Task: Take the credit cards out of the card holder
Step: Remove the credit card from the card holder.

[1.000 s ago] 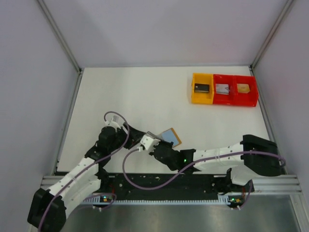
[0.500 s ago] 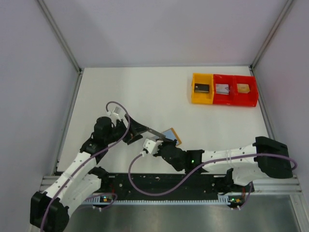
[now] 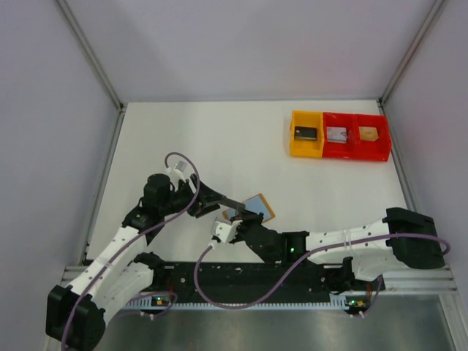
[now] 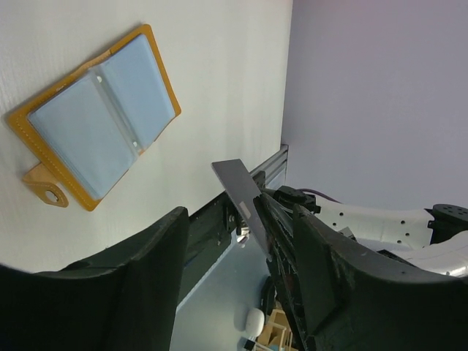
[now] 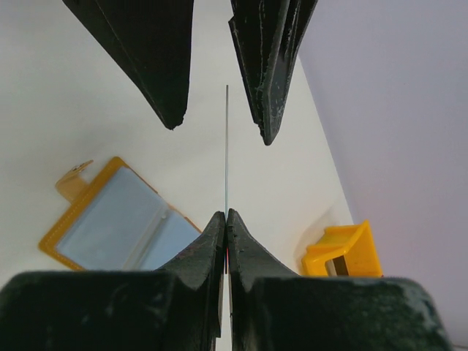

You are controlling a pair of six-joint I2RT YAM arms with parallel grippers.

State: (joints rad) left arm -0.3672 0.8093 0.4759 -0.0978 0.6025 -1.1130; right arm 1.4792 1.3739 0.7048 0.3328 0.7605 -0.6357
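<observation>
The card holder (image 3: 258, 204) lies open on the table, tan-orange rim, grey-blue inner face up; it also shows in the left wrist view (image 4: 95, 121) and the right wrist view (image 5: 121, 219). My right gripper (image 3: 245, 219) is shut on one credit card (image 3: 233, 205) and holds it off the table, just left of the holder. The card is edge-on in the right wrist view (image 5: 226, 146), clamped at my right gripper's tips (image 5: 226, 217). My left gripper (image 3: 219, 198) is open, with its fingers (image 5: 150, 58) on either side of the card's free end, not touching it. The card (image 4: 241, 191) shows between my left gripper's fingers.
A yellow tray (image 3: 294, 134) and a red tray (image 3: 385, 138) stand side by side at the far right, holding small black, silver and tan rectangles. The yellow tray (image 5: 344, 248) also shows in the right wrist view. Enclosure walls and metal rails border the table.
My left arm has raised its open gripper, which straddles the card's end. My right gripper has risen too, with the card held in it.
</observation>
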